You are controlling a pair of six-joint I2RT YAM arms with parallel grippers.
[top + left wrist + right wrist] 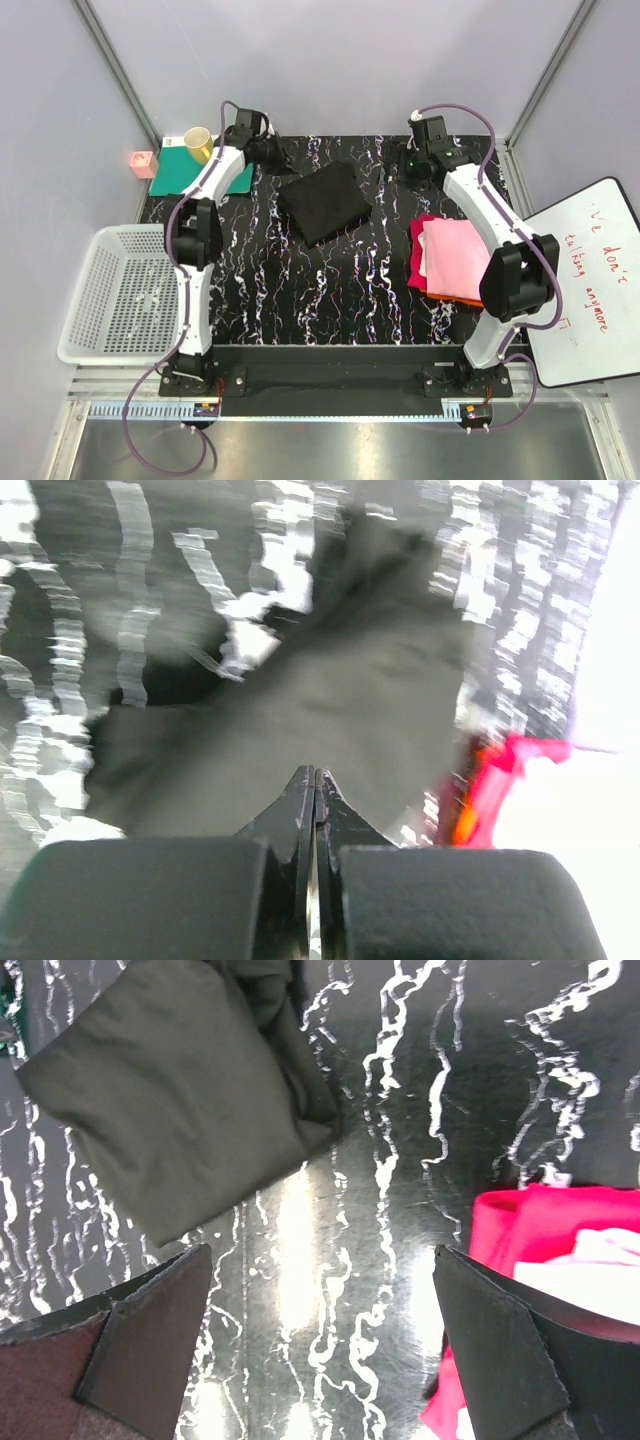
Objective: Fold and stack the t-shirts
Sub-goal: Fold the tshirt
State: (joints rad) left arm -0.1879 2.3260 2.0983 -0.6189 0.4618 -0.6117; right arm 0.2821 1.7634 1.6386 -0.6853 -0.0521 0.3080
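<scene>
A black t-shirt (323, 200) lies folded into a tilted square on the marbled black table top (300, 290). It shows again in the left wrist view as black t-shirt (300, 710) and in the right wrist view as black t-shirt (180, 1090). At the right a pink shirt (455, 255) tops a stack with a red shirt (420, 250) and an orange edge beneath. My left gripper (268, 152) hovers by the black shirt's far-left corner; the left gripper (315, 775) is shut, holding nothing. My right gripper (415, 160) stands at the far right; the right gripper (320, 1300) is open over bare table, between the black shirt and the red shirt (540, 1220).
A white perforated basket (120, 290) sits at the left edge. A green mat (180, 170) with a yellow cup (198, 143) and a pink block (142, 163) are at the far left. A whiteboard (590, 280) leans at the right.
</scene>
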